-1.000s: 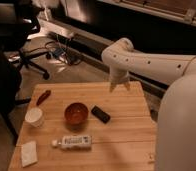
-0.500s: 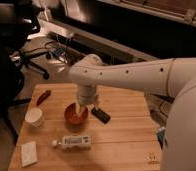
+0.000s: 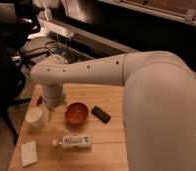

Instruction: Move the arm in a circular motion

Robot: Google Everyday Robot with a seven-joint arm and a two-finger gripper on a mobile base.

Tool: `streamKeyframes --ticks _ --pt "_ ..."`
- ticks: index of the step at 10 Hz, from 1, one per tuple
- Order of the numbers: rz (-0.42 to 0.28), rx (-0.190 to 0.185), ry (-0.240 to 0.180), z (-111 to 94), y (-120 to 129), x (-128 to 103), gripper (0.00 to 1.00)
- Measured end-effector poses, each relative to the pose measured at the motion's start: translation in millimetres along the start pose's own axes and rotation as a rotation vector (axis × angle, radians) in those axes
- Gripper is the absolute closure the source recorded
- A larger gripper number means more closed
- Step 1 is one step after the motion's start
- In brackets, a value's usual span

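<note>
Hanging from the short cylindrical end of the arm (image 3: 98, 70), the gripper (image 3: 50, 109) is showing only as a pale, blurred shape over the left part of the table, just above the gap between the white cup and the bowl. It is partly open, and it is not holding anything.

Above it, the arm is filling much of the view. A glossy white tube, thick and rounded, is reaching from a very large smooth mass at the right edge across to the left, where it is bending at a rounded elbow and turning straight down toward the tabletop. Small dark screw holes are dotting the horizontal segment and the elbow.

Underneath, the wooden table (image 3: 111, 147) is showing pale planks with a faint grain. A squat white cup (image 3: 35, 117) is standing near the left edge, just beside the gripper. A round reddish-brown bowl (image 3: 77, 113), shiny inside, is sitting to its right, near the table's middle. A flat black rectangular object (image 3: 101, 114) is lying at a slant just right of the bowl. A white bottle (image 3: 73, 142) is lying on its side toward the front edge, and a pale square sponge (image 3: 29, 152) is resting at the front left corner. A small dark red item (image 3: 39, 100) is peeking out behind the arm's lower end; its shape cannot be made out.

Beyond the table, dark cables (image 3: 56, 50) are trailing across the floor.
</note>
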Motion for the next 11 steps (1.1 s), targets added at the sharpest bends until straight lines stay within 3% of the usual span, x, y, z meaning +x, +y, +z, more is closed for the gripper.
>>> streamKeyframes --ticks 4,5,6,8,9,11 --pt "0.013 0.148 -0.180 -45.2 -70.2 -118.5 0.35" --pt "0.038 0.179 -0.203 -54.6 -89.0 -130.3 0.35" --pt "0.100 0.217 -0.229 -67.7 -123.0 -137.0 0.35" --pt "0.281 0.271 -0.252 -87.3 -202.9 -109.4 0.35" --pt "0.394 0.296 -0.248 -94.1 -246.4 -74.1 0.35" --pt "0.607 0.332 -0.229 -104.0 -311.1 12.2 0.35"
